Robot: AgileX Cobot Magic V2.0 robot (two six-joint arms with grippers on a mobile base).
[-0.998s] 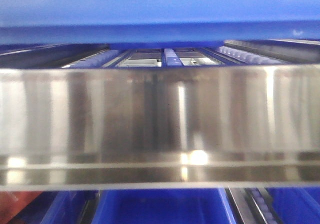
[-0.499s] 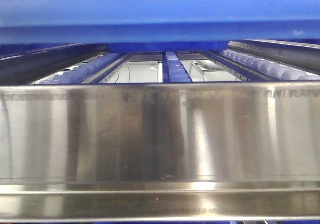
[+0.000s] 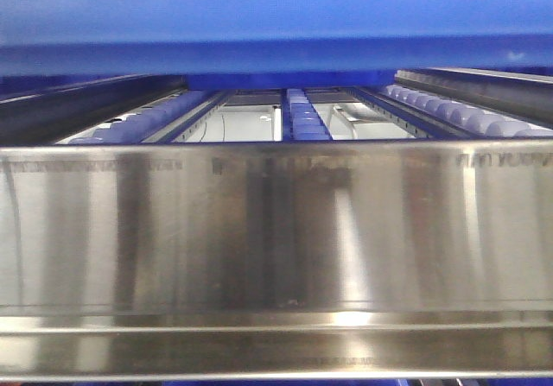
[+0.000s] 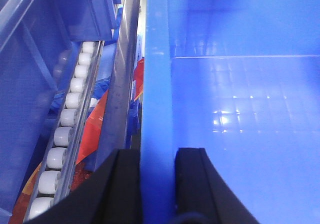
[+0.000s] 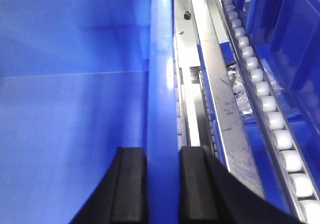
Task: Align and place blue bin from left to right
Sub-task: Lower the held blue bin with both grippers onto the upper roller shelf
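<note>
The blue bin [image 3: 276, 15] fills the top of the front view, its underside hanging above the roller lanes. In the left wrist view my left gripper [image 4: 157, 156] is shut on the bin's left wall [image 4: 156, 83], one black finger outside and one inside over the glossy floor [image 4: 240, 114]. In the right wrist view my right gripper [image 5: 163, 154] is shut on the bin's right wall [image 5: 161, 73] in the same way. The bin is empty.
A shiny steel beam [image 3: 276, 230] spans the front view below the bin. Behind it run blue roller tracks [image 3: 302, 114]. White rollers [image 4: 62, 134] and darker blue tubs [image 4: 30, 43] lie left of the bin; steel rail [image 5: 220, 98] and rollers [image 5: 272, 119] lie right.
The steel beam has dropped lower in the front view and the lower blue tubs have left the picture. Between half a second ago and now, almost nothing differs.
</note>
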